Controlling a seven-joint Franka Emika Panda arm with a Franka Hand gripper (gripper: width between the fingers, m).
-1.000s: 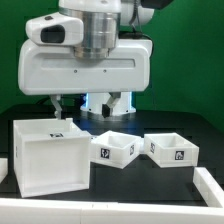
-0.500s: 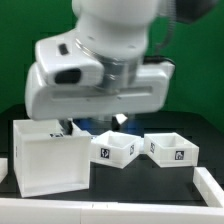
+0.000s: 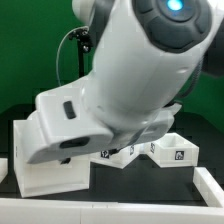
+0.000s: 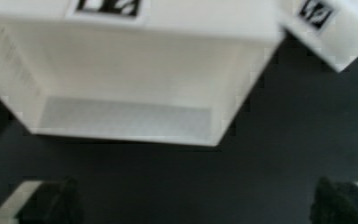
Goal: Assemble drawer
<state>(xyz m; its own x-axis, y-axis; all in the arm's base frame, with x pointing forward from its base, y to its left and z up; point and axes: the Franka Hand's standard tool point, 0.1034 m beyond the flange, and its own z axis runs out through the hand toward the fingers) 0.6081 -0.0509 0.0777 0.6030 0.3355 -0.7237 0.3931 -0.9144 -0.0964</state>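
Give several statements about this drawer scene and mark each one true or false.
1. The gripper is open and holds nothing. True.
2. A tray already sits inside the housing. False: as far as the wrist view shows, the housing is empty.
3. Two trays lie outside the housing, toward the exterior view's right. True: the middle tray and the right tray.
4. The table is white. False: its surface is black.
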